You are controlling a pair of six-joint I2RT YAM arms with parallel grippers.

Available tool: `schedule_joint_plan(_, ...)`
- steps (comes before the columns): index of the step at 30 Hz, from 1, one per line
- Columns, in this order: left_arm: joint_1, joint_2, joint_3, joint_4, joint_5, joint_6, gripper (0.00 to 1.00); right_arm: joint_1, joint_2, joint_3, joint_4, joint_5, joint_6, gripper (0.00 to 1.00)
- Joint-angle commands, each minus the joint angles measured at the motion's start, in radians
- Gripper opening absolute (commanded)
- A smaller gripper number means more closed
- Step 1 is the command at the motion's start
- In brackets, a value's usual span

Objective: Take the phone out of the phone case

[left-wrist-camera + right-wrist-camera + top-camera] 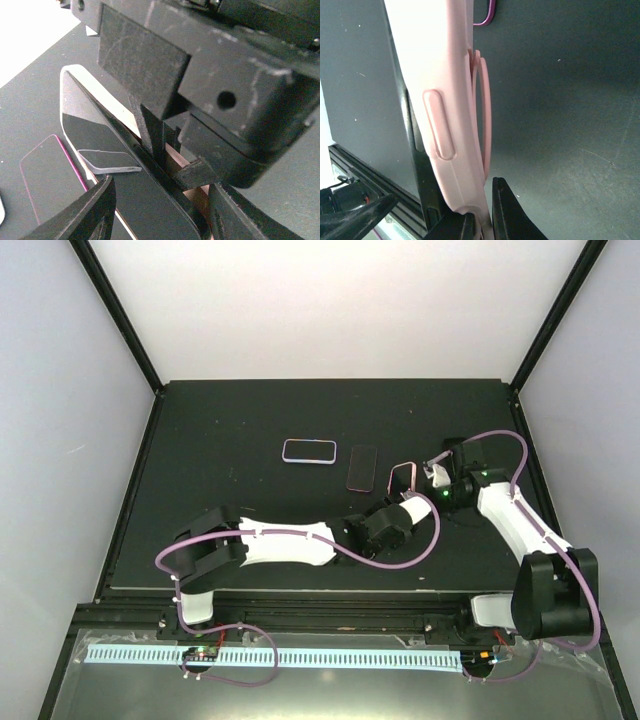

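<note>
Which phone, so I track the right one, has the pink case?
The rightmost phone, held on edge by the right gripper; the white-rimmed phone and dark phone lie flat.

No legible text (any view)

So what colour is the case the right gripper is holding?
Pale pink. The soft phone case shows best in the right wrist view.

A white-edged phone (308, 451) lies flat on the black desk (230, 430). Just beside it, not touching, lies a dark pink-edged phone (362, 468).
</note>
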Motion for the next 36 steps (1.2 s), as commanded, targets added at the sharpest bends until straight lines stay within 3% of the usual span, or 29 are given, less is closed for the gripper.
schedule_joint_plan(1,0.017,0.034,0.004,-0.081,-0.156,0.067,0.57,-0.003,0.005,0.046,-0.035,-0.147,-0.005,0.01)
schedule_joint_plan(7,0.017,0.025,-0.039,-0.059,-0.224,0.114,0.65,-0.016,-0.011,0.021,-0.001,-0.165,0.022,0.01)
schedule_joint_plan(18,0.017,0.054,-0.054,-0.062,-0.294,0.115,0.64,-0.031,-0.039,-0.004,0.019,-0.21,0.023,0.01)
schedule_joint_plan(20,0.018,0.055,-0.059,-0.053,-0.3,0.114,0.6,-0.032,-0.043,-0.015,0.031,-0.222,0.03,0.01)
schedule_joint_plan(30,0.001,0.026,-0.069,0.036,-0.286,0.129,0.12,-0.032,-0.038,-0.018,0.035,-0.224,0.031,0.01)
schedule_joint_plan(36,0.002,-0.017,-0.094,0.081,-0.233,0.014,0.02,-0.033,-0.037,-0.024,0.061,-0.061,0.038,0.01)
